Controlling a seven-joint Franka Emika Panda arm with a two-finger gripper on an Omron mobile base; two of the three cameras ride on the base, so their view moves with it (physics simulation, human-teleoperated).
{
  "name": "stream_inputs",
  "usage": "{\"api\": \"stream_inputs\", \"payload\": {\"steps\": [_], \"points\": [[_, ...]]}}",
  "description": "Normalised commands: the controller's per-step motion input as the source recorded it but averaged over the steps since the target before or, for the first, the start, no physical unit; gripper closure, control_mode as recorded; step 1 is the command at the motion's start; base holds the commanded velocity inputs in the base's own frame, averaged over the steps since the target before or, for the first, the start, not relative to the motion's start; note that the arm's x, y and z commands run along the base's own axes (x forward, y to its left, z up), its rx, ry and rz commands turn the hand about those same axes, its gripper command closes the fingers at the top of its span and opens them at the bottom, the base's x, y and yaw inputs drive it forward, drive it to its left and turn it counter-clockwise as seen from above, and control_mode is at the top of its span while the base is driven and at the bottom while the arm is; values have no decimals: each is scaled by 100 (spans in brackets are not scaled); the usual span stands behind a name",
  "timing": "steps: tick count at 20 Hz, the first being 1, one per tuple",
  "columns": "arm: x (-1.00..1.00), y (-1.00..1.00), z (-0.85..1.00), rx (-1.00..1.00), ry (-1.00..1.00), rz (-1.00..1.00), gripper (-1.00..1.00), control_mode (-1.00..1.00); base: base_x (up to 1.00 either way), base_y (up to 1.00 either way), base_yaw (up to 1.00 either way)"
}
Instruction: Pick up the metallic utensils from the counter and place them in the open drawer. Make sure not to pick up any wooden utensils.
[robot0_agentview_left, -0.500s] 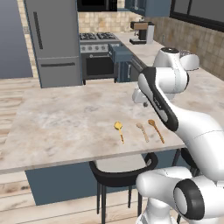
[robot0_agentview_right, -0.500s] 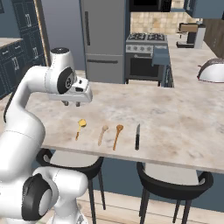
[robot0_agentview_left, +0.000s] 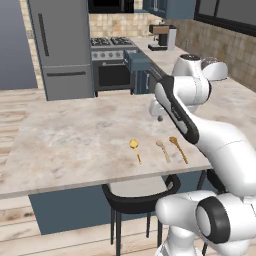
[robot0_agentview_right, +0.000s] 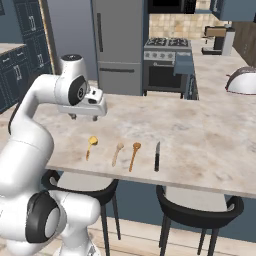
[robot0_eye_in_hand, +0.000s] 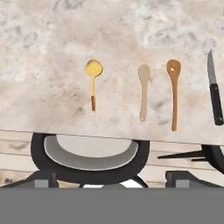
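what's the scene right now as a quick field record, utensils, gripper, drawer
counter: holds four utensils in a row near its front edge
gold spoon: first in row, untouched
tan wooden spoon: second
brown wooden spoon: third
knife: last in row, black handle
gripper: open, holding nothing, high up near the counter's front edge, on the stool side of the gold spoon
drawer: open, beside the stove

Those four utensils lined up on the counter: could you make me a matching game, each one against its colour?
Things:
1. leftmost spoon
2. second spoon
3. third spoon
4. knife

Colours:
A. orange-brown
B. grey blade, black handle
C. shiny golden-yellow
D. pale tan

Pairs: 1-C, 2-D, 3-A, 4-B
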Motion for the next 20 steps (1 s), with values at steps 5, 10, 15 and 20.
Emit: {"api": "stream_inputs", "payload": {"steps": [5, 10, 15, 20], "points": [[52, 20, -26, 0, 0, 0, -100, -100, 0, 0, 0], [18, 16, -42, 0, 0, 0, -100, -100, 0, 0, 0], [1, 0, -48, 0, 0, 0, -100, -100, 0, 0, 0], [0, 1, -48, 0, 0, 2, -100, -100, 0, 0, 0]]}}
